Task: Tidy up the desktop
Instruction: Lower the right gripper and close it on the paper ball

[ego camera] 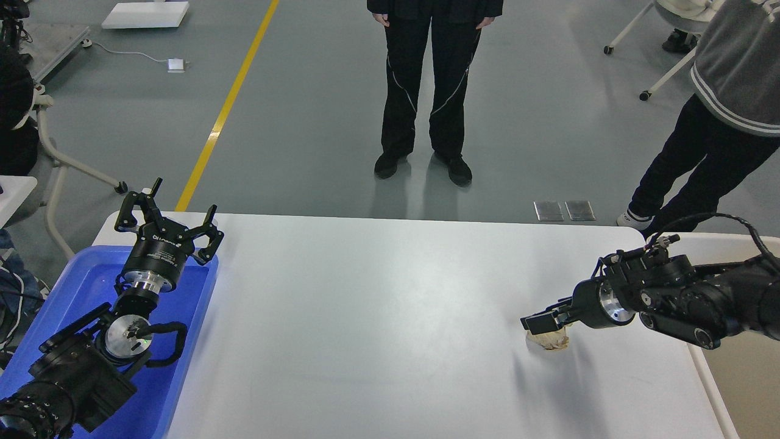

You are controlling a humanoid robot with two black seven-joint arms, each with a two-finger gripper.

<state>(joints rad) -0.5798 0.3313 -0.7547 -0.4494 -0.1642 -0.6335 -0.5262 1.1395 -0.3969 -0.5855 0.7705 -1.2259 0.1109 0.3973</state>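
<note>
The white desktop (378, 317) fills the middle of the head view. A crumpled beige paper ball (553, 341) lies on it at the right. My right gripper (540, 322) comes in from the right and sits low, right on top of the ball, hiding its upper part. Its fingers are seen side-on, so I cannot tell whether they are closed on the paper. My left gripper (166, 221) is open and empty, held above the far end of the blue tray (85, 286) at the desktop's left edge.
A cream-white bin (707, 366) with a beige inside stands against the desktop's right edge, under my right arm. One person (426, 91) stands beyond the far edge and another (713, 122) at the far right corner. A chair (55, 158) is at far left.
</note>
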